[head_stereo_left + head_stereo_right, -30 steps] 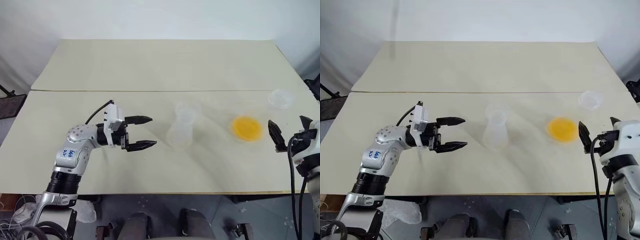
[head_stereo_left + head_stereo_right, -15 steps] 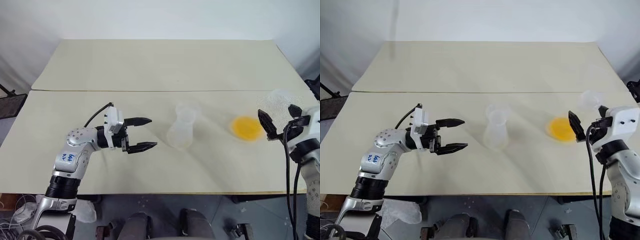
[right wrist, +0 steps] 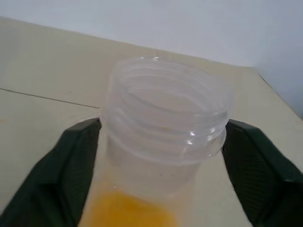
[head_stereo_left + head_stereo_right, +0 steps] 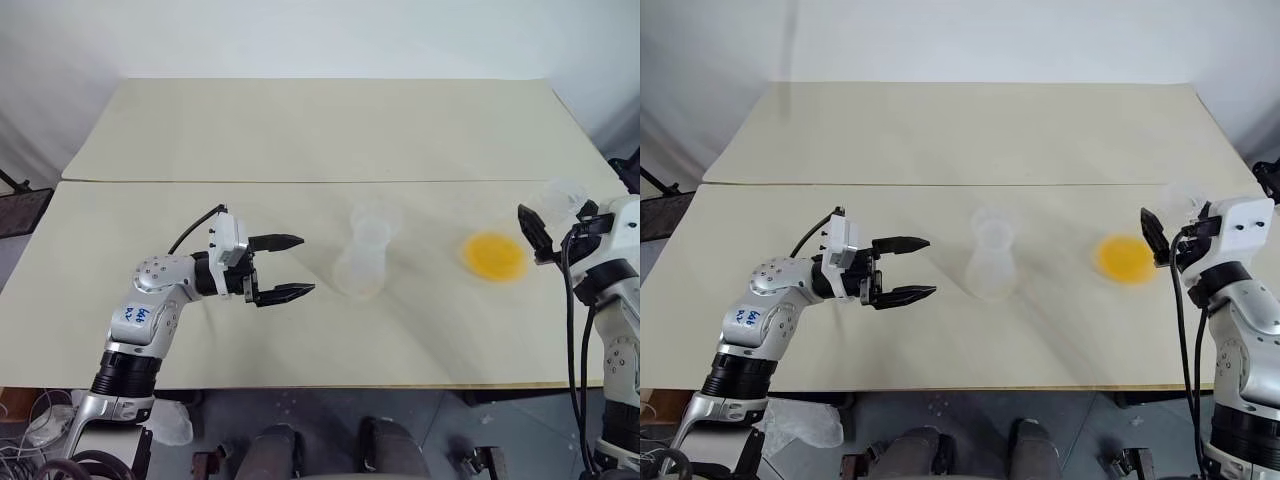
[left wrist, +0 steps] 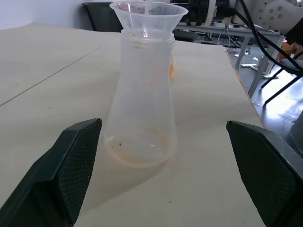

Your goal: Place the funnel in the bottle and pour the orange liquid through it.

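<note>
Left hand [image 4: 290, 267] wide open; right hand [image 3: 156, 137] starting to close around larger flask [image 3: 165, 118] neck near table [image 4: 300, 380] edge.

The right fingers [image 3: 258, 170] are cut off by the wrist view's edge; whether the flask [image 3: 165, 142] neck is touched cannot be told.

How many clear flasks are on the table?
2. The smaller flask stands mid-table with a funnel in its neck. The larger flask, holding orange liquid, sits near the table's right edge, between the right end effector's fingers.
</note>
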Robot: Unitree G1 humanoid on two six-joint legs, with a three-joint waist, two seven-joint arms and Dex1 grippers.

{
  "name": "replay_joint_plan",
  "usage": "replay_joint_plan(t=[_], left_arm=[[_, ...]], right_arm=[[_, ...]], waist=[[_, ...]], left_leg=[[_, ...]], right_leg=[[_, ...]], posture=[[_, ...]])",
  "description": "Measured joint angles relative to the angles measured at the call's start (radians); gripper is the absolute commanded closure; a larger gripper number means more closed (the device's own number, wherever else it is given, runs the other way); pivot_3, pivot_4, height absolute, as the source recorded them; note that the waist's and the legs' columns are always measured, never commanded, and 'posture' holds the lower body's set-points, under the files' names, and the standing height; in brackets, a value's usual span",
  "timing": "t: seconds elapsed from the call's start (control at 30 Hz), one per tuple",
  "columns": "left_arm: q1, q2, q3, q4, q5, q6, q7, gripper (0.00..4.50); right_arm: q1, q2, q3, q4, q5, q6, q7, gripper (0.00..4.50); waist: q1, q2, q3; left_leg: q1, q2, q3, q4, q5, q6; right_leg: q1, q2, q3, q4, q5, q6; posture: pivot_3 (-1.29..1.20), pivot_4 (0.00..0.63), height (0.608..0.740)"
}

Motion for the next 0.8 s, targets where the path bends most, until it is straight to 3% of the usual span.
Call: replay_joint_plan(t=[0.07, 0.47, 0.8], left_arm=[[-0.003, 0.000, 0.000, 0.001, 0.001, -0.002, -0.001, 0.00], [-0.051, -0.013, -0.003, 0.081, 0.017, -0.027, -0.041, 0.00], [-0.120, -0.024, -0.005, 0.230, 0.041, -0.086, -0.113, 0.00]], right_arm=[[-0.001, 0.001, 0.002, -0.005, 0.006, 0.006, -0.001, 2.08], [-0.002, 0.004, 0.023, -0.239, 0.051, 0.078, -0.045, 2.08], [-0.089, -0.116, 0.241, -0.346, -0.116, 0.048, -0.019, 2.08]], waist=[[0.001, 0.000, 0.000], [0.000, 0.002, 0.001], [0.003, 0.002, 0.001]], left_leg=[[0.000, 0.000, 0.000, 0.000, 0.000, 0.000], [-0.001, 0.000, 0.000, 0.000, 0.000, 0.000], [-0.002, -0.001, 0.000, 0.000, 0.000, 0.000]], right_leg=[[0.000, 0.000, 0.000, -0.001, 0.000, 0.000], [-0.001, 0.000, 0.000, -0.001, 0.000, 0.000], [-0.001, 0.000, -0.001, -0.003, 0.000, 0.000]], posture=[[0.00, 0.150, 0.740], [0.00, 0.150, 0.740], [0.00, 0.150, 0.740]])
